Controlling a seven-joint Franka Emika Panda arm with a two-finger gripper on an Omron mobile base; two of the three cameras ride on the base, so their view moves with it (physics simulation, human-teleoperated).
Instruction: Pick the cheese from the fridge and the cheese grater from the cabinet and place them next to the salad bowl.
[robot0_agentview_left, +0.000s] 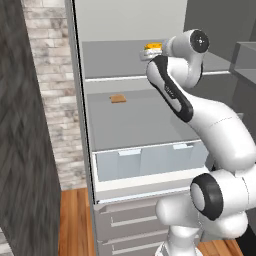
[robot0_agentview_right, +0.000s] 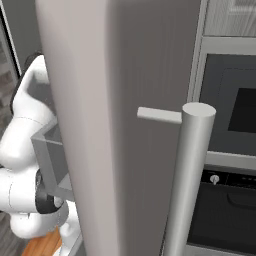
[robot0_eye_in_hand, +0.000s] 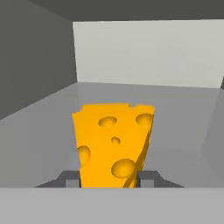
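Observation:
The cheese (robot0_eye_in_hand: 113, 144), a yellow-orange wedge with round holes, stands upright between the two dark fingertips in the hand view. My gripper (robot0_eye_in_hand: 108, 178) is shut on its lower part, one finger (robot0_eye_in_hand: 68, 178) on each side. In the left base view the cheese (robot0_agentview_left: 153, 47) shows as a small yellow spot over the upper shelf of the open fridge (robot0_agentview_left: 125, 60), just left of my wrist. I cannot tell whether its base touches the grey shelf (robot0_eye_in_hand: 43, 135). The fridge's pale back wall (robot0_eye_in_hand: 148, 52) lies behind it.
A flat tan-brown slab (robot0_agentview_left: 118, 98) lies on the shelf below. Pale blue drawers (robot0_agentview_left: 150, 162) sit under that shelf. The open fridge door (robot0_agentview_right: 125, 125) with its thick bar handle (robot0_agentview_right: 187, 180) stands close on the right, and a dark oven (robot0_agentview_right: 232, 115) is beyond it.

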